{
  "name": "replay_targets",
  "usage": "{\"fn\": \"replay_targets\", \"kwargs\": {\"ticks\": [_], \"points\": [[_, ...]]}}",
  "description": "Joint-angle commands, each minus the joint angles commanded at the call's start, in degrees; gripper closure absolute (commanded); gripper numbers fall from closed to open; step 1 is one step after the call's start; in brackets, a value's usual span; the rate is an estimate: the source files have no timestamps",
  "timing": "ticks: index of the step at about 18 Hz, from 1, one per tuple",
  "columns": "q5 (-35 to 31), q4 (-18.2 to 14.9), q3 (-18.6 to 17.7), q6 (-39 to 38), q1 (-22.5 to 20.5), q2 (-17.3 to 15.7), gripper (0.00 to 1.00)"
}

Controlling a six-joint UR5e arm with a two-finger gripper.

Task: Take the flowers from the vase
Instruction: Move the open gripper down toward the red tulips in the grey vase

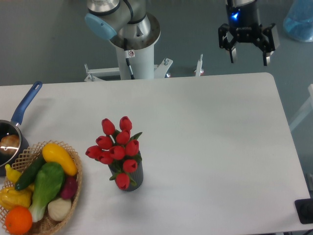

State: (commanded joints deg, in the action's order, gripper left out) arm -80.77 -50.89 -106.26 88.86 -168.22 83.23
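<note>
Flowers point(117, 147), centre-left of frame: red heads, green leaves. Vase point(133, 180) beneath them: dark grey-black. Bench point(215, 147): plain white, no pattern. Claw point(248, 58), upper right: black, with a blue light glowing above it. Arm base point(133, 39), top centre: white column, silver joint, light blue cap. Saucepan point(17, 122), left edge: blue handle. Wicker basket point(73, 188), lower left: tan weave, holding yellow, green, orange, purple and off-white produce.

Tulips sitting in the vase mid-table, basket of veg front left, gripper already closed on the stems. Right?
Not quite. The fixed camera shows the gripper open and empty, hanging past the table's far edge, well apart from the tulips. The rest holds: the tulips stand in the vase mid-table, and the basket of vegetables sits at the front left.
</note>
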Motion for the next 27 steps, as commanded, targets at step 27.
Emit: {"fn": "replay_targets", "kwargs": {"ticks": [27], "points": [[16.3, 0.2, -4.4, -18.6, 3.0, -0.4, 0.00]]}}
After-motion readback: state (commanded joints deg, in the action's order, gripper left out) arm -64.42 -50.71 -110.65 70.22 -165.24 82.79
